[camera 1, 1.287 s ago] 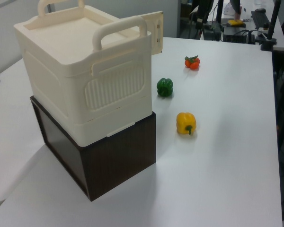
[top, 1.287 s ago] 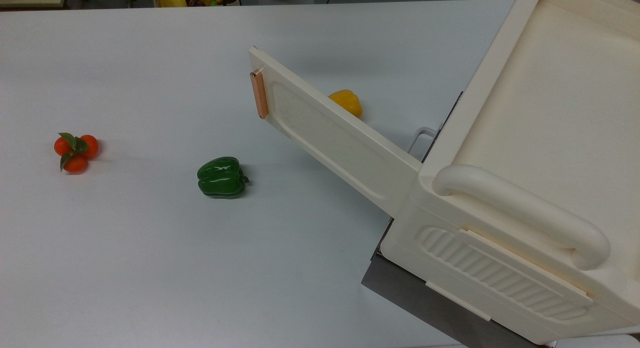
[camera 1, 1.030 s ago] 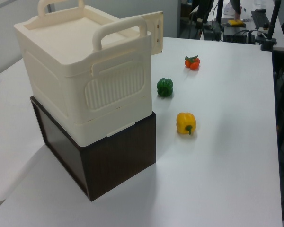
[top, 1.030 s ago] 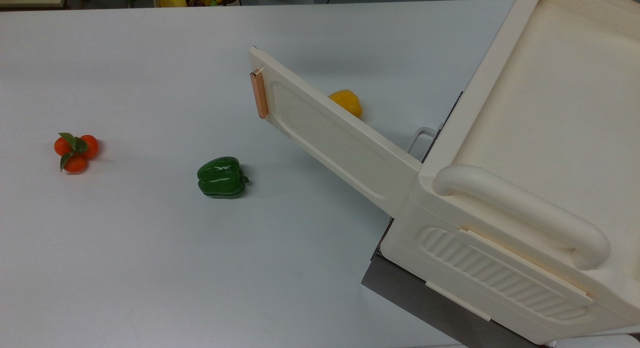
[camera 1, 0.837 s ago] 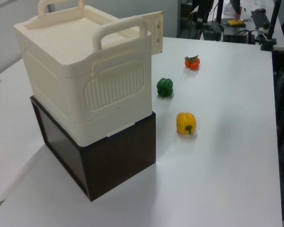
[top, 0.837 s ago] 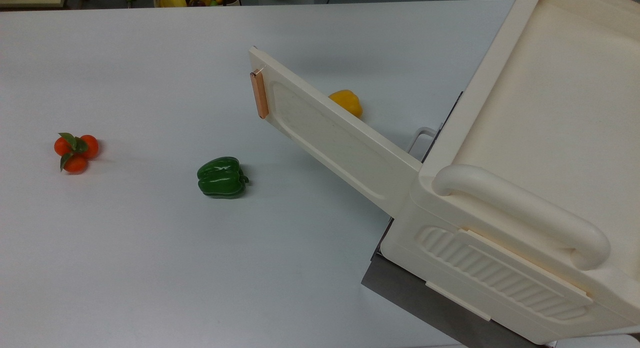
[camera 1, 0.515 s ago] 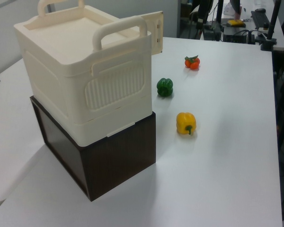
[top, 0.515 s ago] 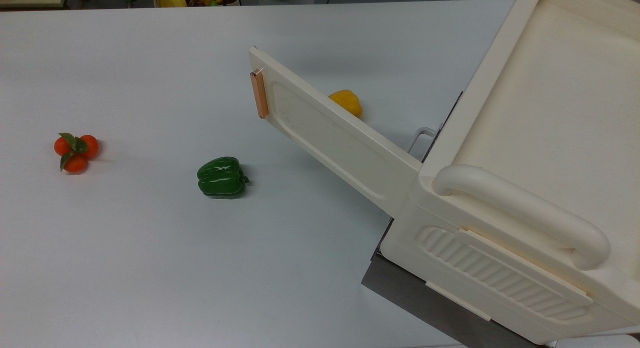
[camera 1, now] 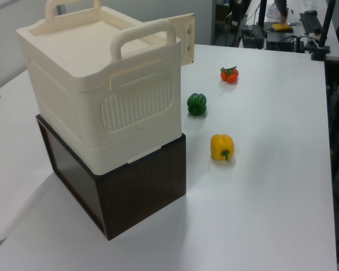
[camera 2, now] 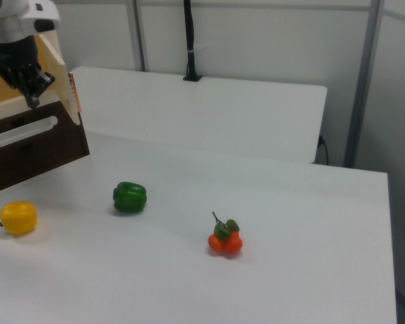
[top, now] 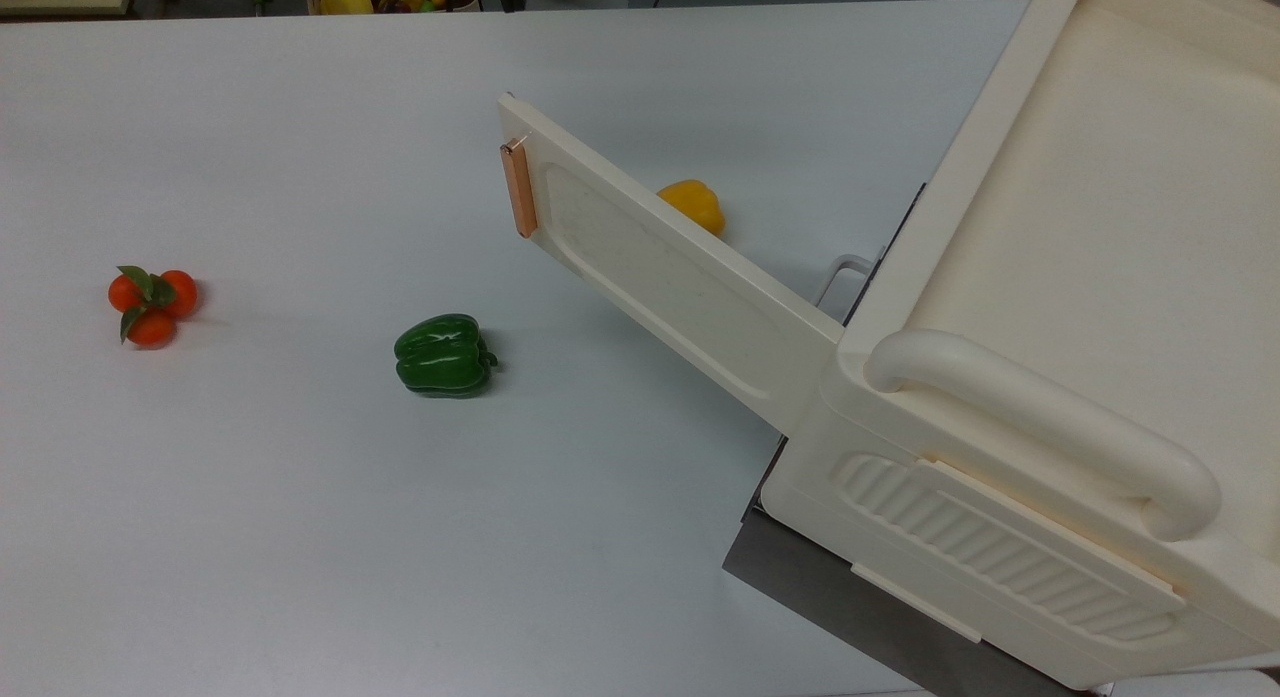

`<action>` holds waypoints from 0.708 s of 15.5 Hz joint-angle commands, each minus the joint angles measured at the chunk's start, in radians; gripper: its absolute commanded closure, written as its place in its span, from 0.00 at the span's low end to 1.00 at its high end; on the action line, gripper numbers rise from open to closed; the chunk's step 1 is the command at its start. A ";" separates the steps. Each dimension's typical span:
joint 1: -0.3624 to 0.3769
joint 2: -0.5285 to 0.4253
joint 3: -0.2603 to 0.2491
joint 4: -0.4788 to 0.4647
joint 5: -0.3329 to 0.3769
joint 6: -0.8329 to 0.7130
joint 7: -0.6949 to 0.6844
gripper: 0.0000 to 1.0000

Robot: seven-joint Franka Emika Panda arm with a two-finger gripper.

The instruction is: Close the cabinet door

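On the white table (top: pixel 300 537), reading the top view from its left to its right, a cluster of small tomatoes (top: pixel 152 300) with leaves comes first. Next is a green bell pepper (top: pixel 442 354), then the cabinet door (top: pixel 665 277) standing wide open with its copper bar handle (top: pixel 518 188) at the free end. A yellow bell pepper (top: pixel 693 204) lies behind the panel, and the cream cabinet (top: pixel 1060 377) sits on its dark base at the top view's right edge.

In the right view, the gripper (camera 2: pixel 28 82) hangs at the right view's upper left, close by the door's inner side and above the dark base. Its fingers are almost pressed together. It seems to hold nothing.

I judge the task to be at its start: the door swings well clear of the cabinet front and nothing presses on it yet. The next move likely calls for the gripper to get to the door's outer face near the handle end, where leverage is best, and to push along the hinge arc toward the cabinet.

For room, the table on the door's outer side is broad and bare apart from the green pepper and the tomatoes, which sit well apart from the panel. The yellow pepper lies on the closing side, down on the table. The door hangs higher than the pepper, so I expect it to pass over, though that clearance deserves care.
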 commanded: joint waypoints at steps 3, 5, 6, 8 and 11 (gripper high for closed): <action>-0.040 0.018 -0.063 -0.018 0.201 0.215 -0.007 1.00; -0.045 0.043 -0.071 -0.019 0.266 0.334 -0.005 1.00; -0.045 0.055 -0.071 -0.019 0.278 0.385 -0.005 1.00; -0.043 0.091 -0.071 -0.018 0.309 0.474 0.004 1.00; -0.031 0.139 -0.054 -0.018 0.359 0.631 0.033 1.00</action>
